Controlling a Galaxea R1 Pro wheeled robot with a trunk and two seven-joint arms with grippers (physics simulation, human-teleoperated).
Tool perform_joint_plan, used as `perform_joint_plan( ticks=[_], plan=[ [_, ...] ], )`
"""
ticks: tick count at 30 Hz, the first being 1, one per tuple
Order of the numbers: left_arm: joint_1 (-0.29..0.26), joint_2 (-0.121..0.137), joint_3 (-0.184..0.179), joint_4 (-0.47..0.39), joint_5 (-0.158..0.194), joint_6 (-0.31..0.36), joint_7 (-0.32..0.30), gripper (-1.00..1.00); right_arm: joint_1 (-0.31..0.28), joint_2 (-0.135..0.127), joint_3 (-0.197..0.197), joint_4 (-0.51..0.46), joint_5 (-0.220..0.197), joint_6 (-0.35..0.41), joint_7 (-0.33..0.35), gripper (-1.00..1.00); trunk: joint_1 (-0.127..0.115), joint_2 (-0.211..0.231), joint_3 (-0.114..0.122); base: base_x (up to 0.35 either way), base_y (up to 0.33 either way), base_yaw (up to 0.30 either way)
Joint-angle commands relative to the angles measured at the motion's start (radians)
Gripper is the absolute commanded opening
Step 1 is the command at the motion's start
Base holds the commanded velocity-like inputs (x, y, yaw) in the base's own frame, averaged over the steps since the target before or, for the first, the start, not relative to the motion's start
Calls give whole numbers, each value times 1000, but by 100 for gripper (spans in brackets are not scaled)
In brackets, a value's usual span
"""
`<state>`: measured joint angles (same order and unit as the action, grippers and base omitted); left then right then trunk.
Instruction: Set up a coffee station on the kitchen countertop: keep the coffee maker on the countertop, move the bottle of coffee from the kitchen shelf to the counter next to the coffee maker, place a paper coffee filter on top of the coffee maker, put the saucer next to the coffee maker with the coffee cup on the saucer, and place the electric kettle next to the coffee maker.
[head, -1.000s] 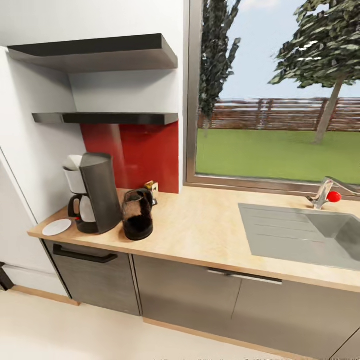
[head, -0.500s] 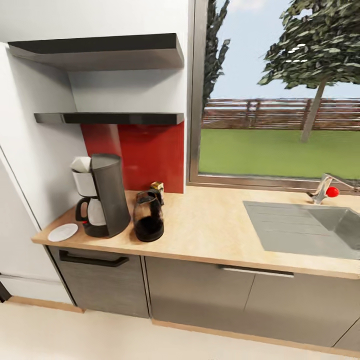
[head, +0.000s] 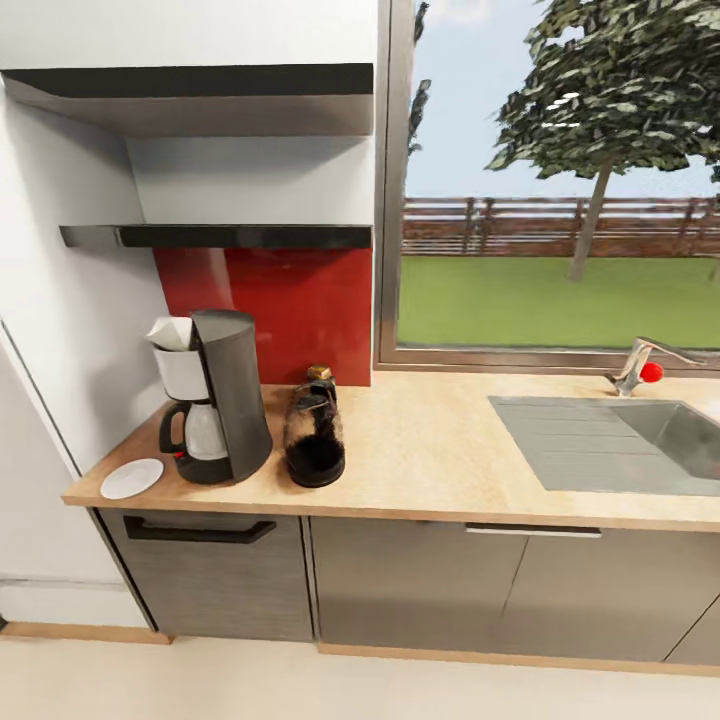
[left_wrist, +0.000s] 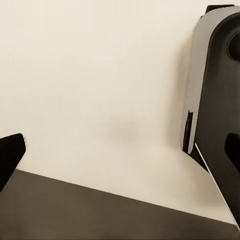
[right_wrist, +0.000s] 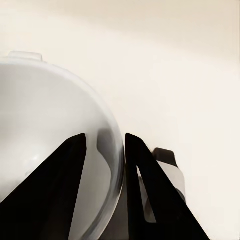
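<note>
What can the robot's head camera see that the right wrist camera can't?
Head camera: the kitchen, with the coffee maker and the paper coffee filter on top of it. The electric kettle, the bottle of coffee and the bare saucer stand around it on the countertop.

Right wrist camera: up close, the right tool with the wall of the white coffee cup between its two black fingers.

Both: a plain cream surface, probably the floor.

On the tan wood-look countertop (head: 450, 450), a tall dark grey coffee maker (head: 215, 395) topped by a white paper filter (head: 170, 332) stands between a flat white saucer (head: 131, 478) and a squat dark glass kettle (head: 314, 443), a gold-lidded coffee jar (head: 319, 374) behind.
</note>
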<state>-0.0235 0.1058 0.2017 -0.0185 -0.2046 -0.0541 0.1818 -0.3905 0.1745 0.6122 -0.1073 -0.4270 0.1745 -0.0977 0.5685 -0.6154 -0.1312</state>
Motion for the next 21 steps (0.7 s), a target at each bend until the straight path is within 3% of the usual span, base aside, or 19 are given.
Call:
perform_joint_plan(
  ticks=[1, 21],
  plan=[
    [-1, 0, 8, 2, -11, -4, 2, 100, -1, 0, 8, -2, -9, 5, -5, -100, 0, -2, -2, 0, 338, -2],
    [-1, 2, 10, 2, -10, -4, 2, 100, -1, 0, 8, -3, -10, 7, -5, -100, 0, -2, -2, 0, 338, 0]
  ],
)
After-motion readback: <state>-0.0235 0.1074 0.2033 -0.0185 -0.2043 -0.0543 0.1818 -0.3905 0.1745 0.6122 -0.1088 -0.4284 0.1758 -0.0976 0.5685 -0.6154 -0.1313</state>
